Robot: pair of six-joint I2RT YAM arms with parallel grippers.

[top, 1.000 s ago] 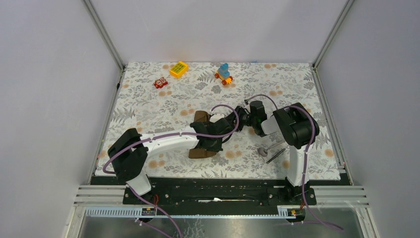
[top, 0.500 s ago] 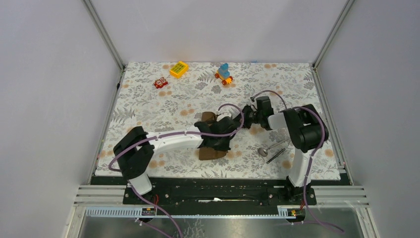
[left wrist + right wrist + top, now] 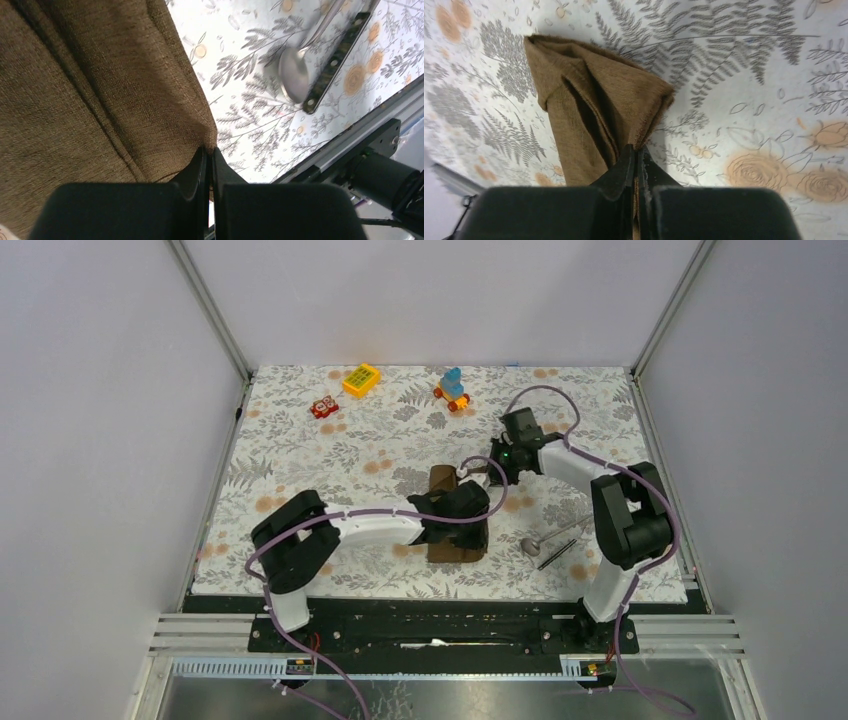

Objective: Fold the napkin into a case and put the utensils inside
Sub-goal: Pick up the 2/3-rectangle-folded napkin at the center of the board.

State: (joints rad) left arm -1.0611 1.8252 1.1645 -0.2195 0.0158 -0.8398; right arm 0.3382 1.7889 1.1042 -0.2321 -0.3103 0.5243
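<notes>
The floral tablecloth (image 3: 300,460) covers the whole work surface; across it both arms reach inward to the middle, the left arm (image 3: 370,528) lying low from the near left, the right arm (image 3: 570,465) now stretched further out and round from the near right than a second ago.

Between them lies the napkin (image 3: 456,545), already folded to a narrow brown strip with its long side running near to far; it has slid to the right over the last second and now sits just beside the utensils rather than well left of them; the layers look loose and a pocket gapes at the far end in the right wrist view, so the case seems formed but not yet tidy.

The left gripper (image 3: 209,150) has its fingers pressed together on the near right corner of the cloth; the right gripper (image 3: 636,149), half open a second ago, has since snapped closed and pinches the far corner of the fold; with both ends held, I judge the pair to be tugging the strip straight or shifting it closer for loading.

The spoon (image 3: 545,537) and the thin dark stick (image 3: 557,553) lie side by side on the tablecloth to the right of the napkin, untouched and outside it, so the filling step is not yet begun.

Far back, well apart from all this, sit a yellow block (image 3: 361,379), a blue wheeled toy (image 3: 452,387) and a small red block (image 3: 323,407).
</notes>
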